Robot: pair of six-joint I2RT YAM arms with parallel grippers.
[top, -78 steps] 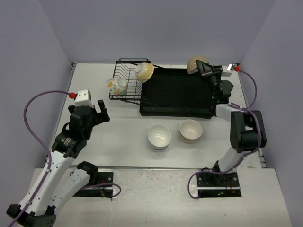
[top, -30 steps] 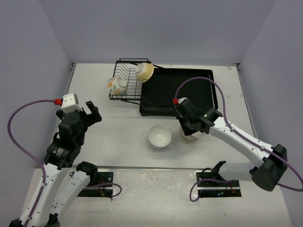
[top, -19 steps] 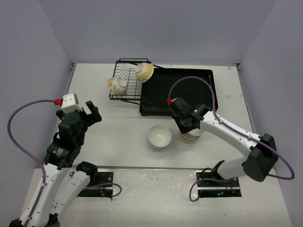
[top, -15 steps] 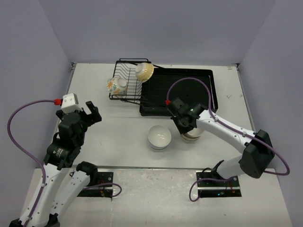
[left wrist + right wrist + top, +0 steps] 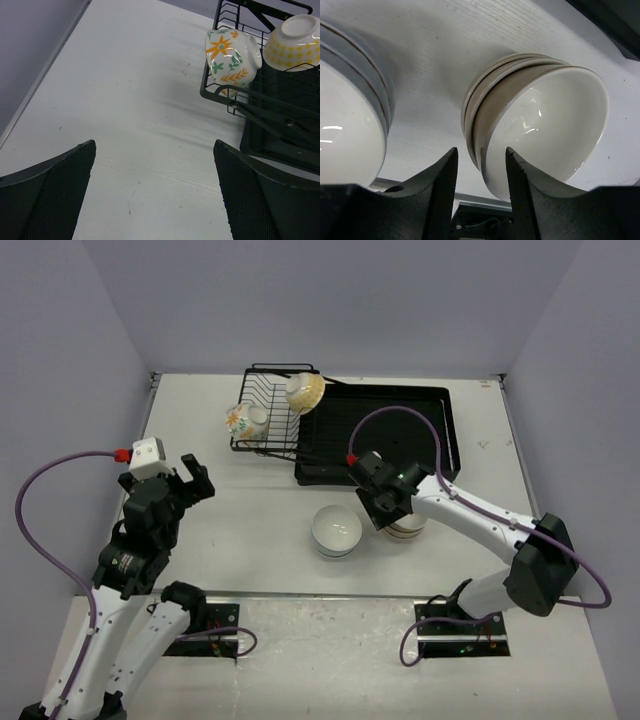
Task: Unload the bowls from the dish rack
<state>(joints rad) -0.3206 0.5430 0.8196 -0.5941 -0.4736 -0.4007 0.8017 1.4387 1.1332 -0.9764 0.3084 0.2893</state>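
My right gripper [image 5: 481,153], fingers parted, straddles the rim of the cream bowl stack [image 5: 540,120] on the table [image 5: 250,530], gripping nothing. White bowls [image 5: 336,530] sit beside. The flowered bowl [image 5: 232,50] and yellow bowl [image 5: 295,42] wait in the rack [image 5: 265,410]. My left gripper [image 5: 155,195] gapes empty.

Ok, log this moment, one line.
left gripper open | right gripper open astride rim of cream bowl | dish rack holds floral bowl, yellow bowl

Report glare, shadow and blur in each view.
Top view: even light, faint shadow under the white bowl. Left wrist view: flowered bowl sharp, soft shadow beside the rack. Right wrist view: bright glints inside the cream bowl; pincer fingers dark, slightly soft.
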